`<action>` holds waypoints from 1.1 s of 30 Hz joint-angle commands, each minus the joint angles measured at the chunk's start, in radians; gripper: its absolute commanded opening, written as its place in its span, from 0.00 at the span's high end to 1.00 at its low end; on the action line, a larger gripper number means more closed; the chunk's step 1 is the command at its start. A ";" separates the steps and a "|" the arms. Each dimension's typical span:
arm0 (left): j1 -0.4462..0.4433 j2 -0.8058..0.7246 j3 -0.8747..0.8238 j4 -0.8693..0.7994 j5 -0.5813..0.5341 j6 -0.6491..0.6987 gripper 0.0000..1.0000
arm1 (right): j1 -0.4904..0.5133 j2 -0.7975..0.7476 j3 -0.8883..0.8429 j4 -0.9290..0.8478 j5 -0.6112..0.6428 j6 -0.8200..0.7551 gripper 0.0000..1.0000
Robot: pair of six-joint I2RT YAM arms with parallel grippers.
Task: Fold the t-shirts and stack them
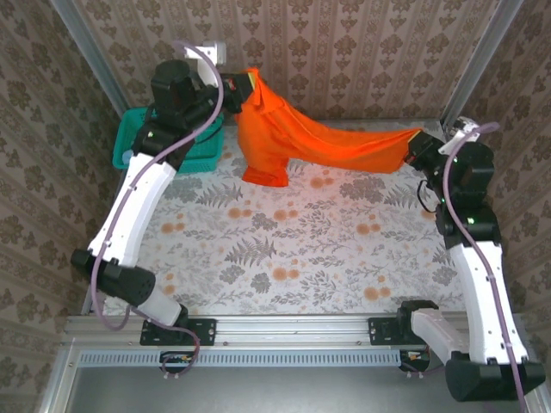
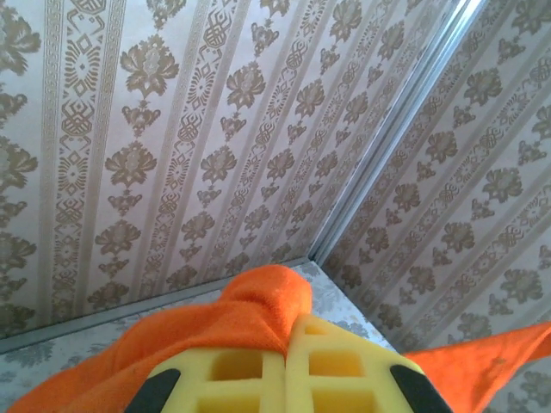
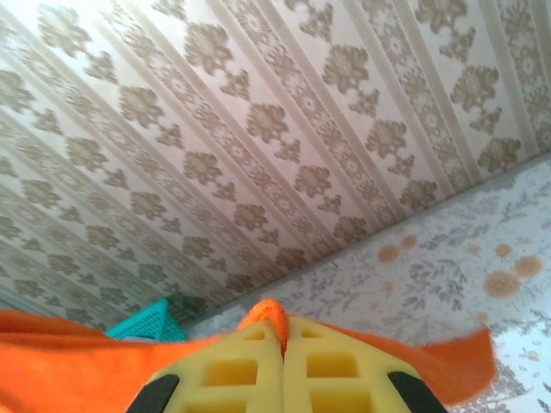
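**Operator:** Report the state of each gripper.

**Technician:** The left gripper (image 2: 286, 344) was closed, its yellow pads (image 2: 232, 370) pressed together on a bunched edge of the orange t-shirt (image 1: 293, 142). The right gripper (image 3: 282, 344) was closed the same way on another edge of that shirt. Both were raised above the counter (image 1: 284, 258).

**Operator:** Where was the shirt?

**Technician:** Take the teal basket (image 1: 131, 138) as reference. The left gripper held its end just right of the basket, toward the back wall. The right gripper held the other end well to the right of the basket. The cloth hung stretched between them, and a sagging part reached down to the counter right of the basket.

**Operator:** Progress of the task?

**Technician:** Judged as early. The shirt was lifted and spread in the air, not laid flat. No fold was made and no stack was started. Laying out, folding and stacking all remained.

**Operator:** What could not be determined?

**Technician:** The left arm screened most of the basket, so its contents could not be told. In the overhead view, dark housings and cloth hid all but a yellow edge of both grippers' fingertips. Which parts of the shirt were gripped, collar, hem or sleeve, could not be told.
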 commanded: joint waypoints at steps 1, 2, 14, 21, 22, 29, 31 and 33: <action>-0.074 -0.201 -0.108 0.148 -0.085 0.117 0.99 | -0.002 -0.127 0.026 -0.006 -0.025 -0.035 1.00; -0.090 -0.238 -0.149 0.162 -0.121 0.118 0.97 | -0.001 -0.141 0.032 -0.026 -0.021 -0.037 1.00; -0.037 -0.159 -0.228 0.077 -0.304 0.000 0.87 | -0.001 0.053 0.099 -0.142 0.029 -0.056 1.00; 0.052 0.242 0.260 -0.076 -0.134 0.047 0.93 | 0.000 0.270 0.261 -0.107 0.060 -0.076 1.00; 0.057 0.308 0.374 -0.127 -0.106 0.067 0.96 | 0.000 0.294 0.294 -0.106 0.054 -0.079 1.00; 0.019 0.454 0.790 -0.225 0.004 0.184 0.98 | 0.000 0.306 0.466 -0.127 0.013 -0.127 1.00; -0.017 0.371 0.654 -0.177 0.001 0.234 0.94 | -0.001 0.261 0.448 -0.131 -0.007 -0.128 1.00; -0.042 0.234 0.397 -0.097 -0.025 0.247 0.93 | 0.000 0.200 0.384 -0.129 -0.030 -0.103 1.00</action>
